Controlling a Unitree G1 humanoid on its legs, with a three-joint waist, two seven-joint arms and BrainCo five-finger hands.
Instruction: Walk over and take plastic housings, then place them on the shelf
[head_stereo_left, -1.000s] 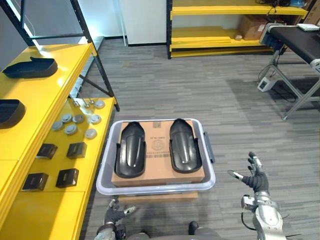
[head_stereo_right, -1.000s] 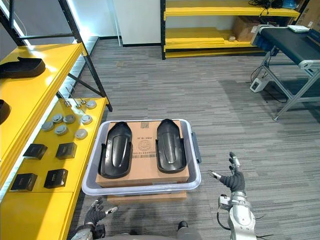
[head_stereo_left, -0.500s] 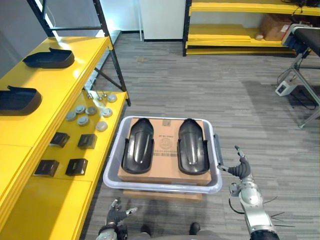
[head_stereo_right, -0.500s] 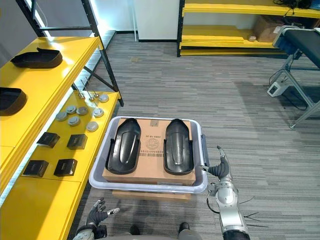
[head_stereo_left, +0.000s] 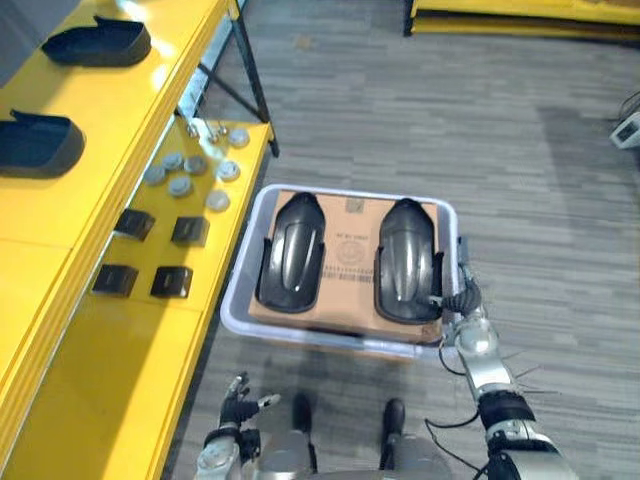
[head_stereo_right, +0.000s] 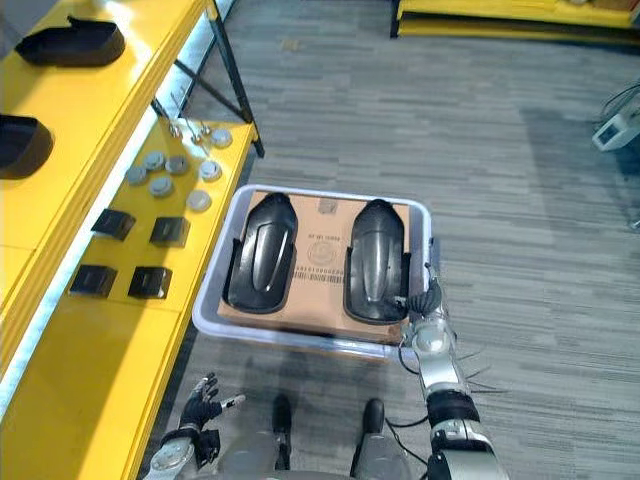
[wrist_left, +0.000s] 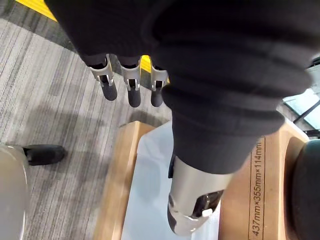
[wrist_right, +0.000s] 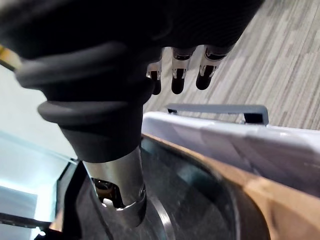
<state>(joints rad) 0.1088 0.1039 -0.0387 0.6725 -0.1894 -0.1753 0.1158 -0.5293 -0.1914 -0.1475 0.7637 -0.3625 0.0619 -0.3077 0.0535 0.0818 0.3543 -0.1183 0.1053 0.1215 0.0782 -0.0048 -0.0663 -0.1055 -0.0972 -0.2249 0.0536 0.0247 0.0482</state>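
Two plastic housings (head_stereo_left: 291, 262) lie side by side on the cardboard box (head_stereo_left: 352, 250) inside the pale tote (head_stereo_left: 238, 282) at the centre of the frame, so I judge that the taking step is not yet done. Two other housings (head_stereo_left: 97, 42) rest on the yellow shelf (head_stereo_left: 70, 225) at the upper left, and these look already placed. I have the right hand (head_stereo_left: 463, 298) at the right rim of the tote, just beside the right housing (head_stereo_left: 408, 272), fingers straight and holding nothing. If its thumb touches the housing, I cannot tell. The left hand (head_stereo_left: 238, 392) hangs at the lower left, fingers spread and empty. What is left, in my view, is to grasp both housings and carry them to the shelf.
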